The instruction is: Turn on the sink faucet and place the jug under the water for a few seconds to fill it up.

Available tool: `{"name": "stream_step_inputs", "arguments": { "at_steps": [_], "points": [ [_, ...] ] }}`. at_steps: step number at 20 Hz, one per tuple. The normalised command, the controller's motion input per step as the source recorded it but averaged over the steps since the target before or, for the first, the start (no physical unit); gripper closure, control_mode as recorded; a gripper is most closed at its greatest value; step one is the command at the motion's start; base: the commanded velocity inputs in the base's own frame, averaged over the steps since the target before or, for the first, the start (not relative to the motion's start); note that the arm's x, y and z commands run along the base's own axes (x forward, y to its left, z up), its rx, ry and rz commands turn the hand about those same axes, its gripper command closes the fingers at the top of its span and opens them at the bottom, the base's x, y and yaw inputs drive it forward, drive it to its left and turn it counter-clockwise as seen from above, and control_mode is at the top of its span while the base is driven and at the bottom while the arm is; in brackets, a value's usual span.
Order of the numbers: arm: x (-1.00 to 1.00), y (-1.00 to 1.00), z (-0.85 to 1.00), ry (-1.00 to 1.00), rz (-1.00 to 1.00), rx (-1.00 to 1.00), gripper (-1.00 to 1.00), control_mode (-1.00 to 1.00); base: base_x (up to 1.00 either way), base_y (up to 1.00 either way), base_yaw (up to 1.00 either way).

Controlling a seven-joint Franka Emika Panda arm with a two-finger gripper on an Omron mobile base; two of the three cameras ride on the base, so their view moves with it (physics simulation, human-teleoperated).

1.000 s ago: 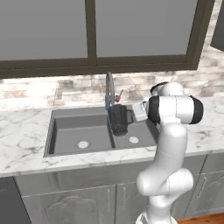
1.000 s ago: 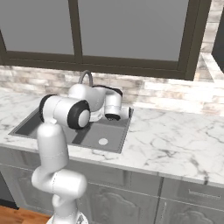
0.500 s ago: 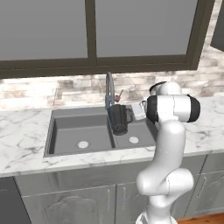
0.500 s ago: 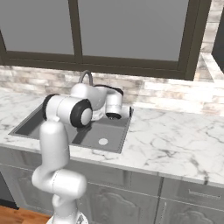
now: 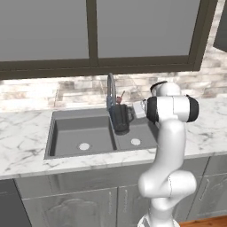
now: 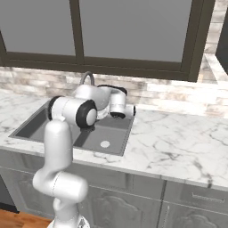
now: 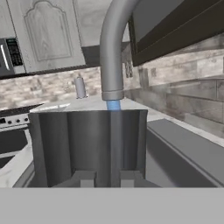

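Note:
The dark jug [image 5: 119, 118] hangs upright over the divider of the dark grey double-bowl sink [image 5: 75, 131], right under the grey faucet [image 5: 110, 90]. My gripper [image 5: 133, 111] reaches in from the right and is shut on the jug's side handle. In the hand view the jug [image 7: 87, 144] stands wide in front of my gripper [image 7: 107, 178]. Its handle sits between the dark fingertips [image 7: 85, 177]. The faucet spout [image 7: 112, 52] ends just above the jug's rim. A thin blue stream of water [image 7: 113, 105] drops from it into the jug. The reddish lever [image 5: 121, 95] sticks out beside the faucet.
Marble counter [image 5: 26, 153] runs on both sides of the sink, with a brick backsplash and a dark-framed window behind. In the right base view my arm's elbow [image 6: 73, 111] stands in front of the sink [image 6: 113, 138]. A small grey dispenser [image 7: 79, 87] stands on the far counter.

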Motion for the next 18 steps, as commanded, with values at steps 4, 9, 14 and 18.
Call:
{"name": "stream_step_inputs", "arguments": {
  "at_steps": [4, 9, 14, 18],
  "points": [
    [0.07, 0.00, -0.21, 0.00, 0.00, 0.00, 1.00, -1.00, 0.00, 0.00, 0.00],
    [0.10, 0.00, -0.13, 0.00, 0.00, 0.00, 1.00, -1.00, 0.00, 0.00, 0.00],
    [0.08, 0.00, -0.22, 0.00, 0.00, 0.00, 1.00, -1.00, 0.00, 0.00, 0.00],
    [0.04, 0.00, -0.28, 0.00, 0.00, 0.00, 1.00, -1.00, 0.00, 0.00, 0.00]
  ]
}}
